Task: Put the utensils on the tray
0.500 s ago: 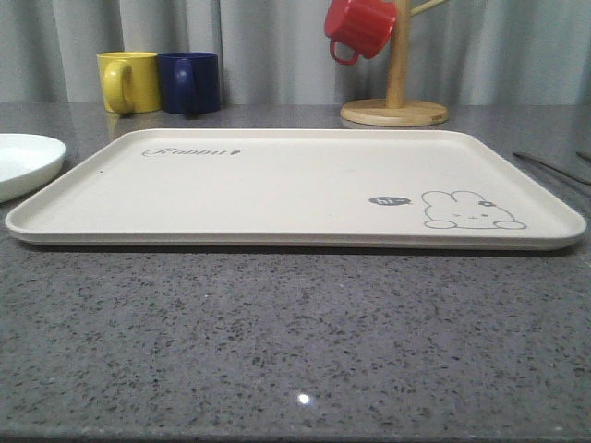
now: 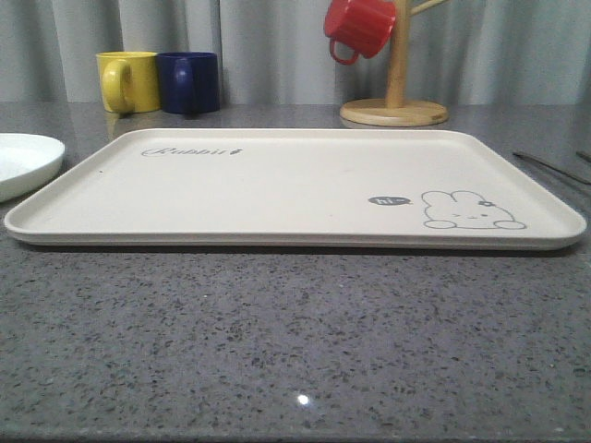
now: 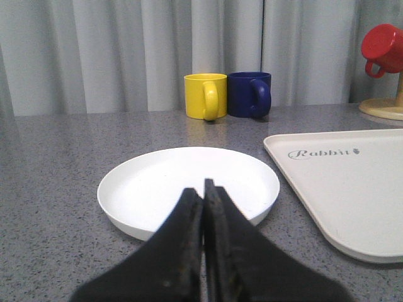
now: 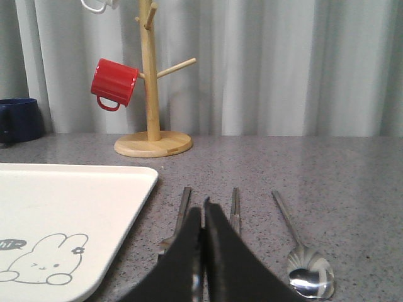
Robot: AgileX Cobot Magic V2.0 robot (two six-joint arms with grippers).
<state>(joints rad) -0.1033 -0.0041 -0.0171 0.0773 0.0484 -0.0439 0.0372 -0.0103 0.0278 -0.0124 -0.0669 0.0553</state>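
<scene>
The left pincer (image 3: pixel 203 189) hung low over the grey speckled tabletop (image 3: pixel 56 189), its two black fingers (image 3: pixel 182 233) pressed together with nothing between them, the tips in the air, seen against the middle of the round white plate (image 3: pixel 157 179). The plate sat flat and bare. Just beside it lay a corner of the cream tray (image 3: pixel 352 189), printed with "Rabbit" script. Farther back, before the grey curtain (image 3: pixel 113 50), a yellow mug (image 3: pixel 205 95) and a blue mug (image 3: pixel 250 94) stood side by side. A red mug (image 3: pixel 382 49) hung above a wooden stand base (image 3: pixel 382 107).
</scene>
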